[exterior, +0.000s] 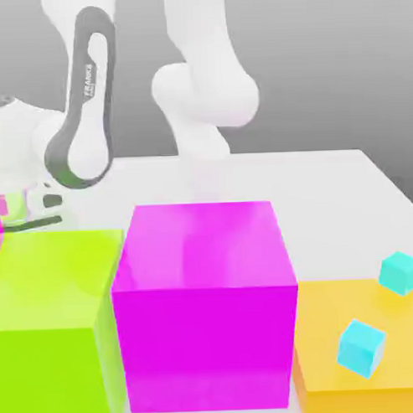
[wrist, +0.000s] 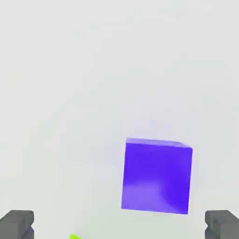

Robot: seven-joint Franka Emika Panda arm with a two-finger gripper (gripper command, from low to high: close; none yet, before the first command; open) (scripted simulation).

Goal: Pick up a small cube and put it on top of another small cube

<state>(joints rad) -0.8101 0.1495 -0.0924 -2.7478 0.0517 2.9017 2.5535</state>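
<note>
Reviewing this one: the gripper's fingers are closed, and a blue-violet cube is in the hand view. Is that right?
Not quite: the hand view shows the gripper open, its fingers wide apart. The blue-violet cube is there, as you say.

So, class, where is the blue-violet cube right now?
In the hand view, the blue-violet cube sits on the pale surface, between the open gripper's two fingertips, near a lime-green corner.

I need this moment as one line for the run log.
gripper: open, empty | blue-violet cube: on table, ungripped
</note>
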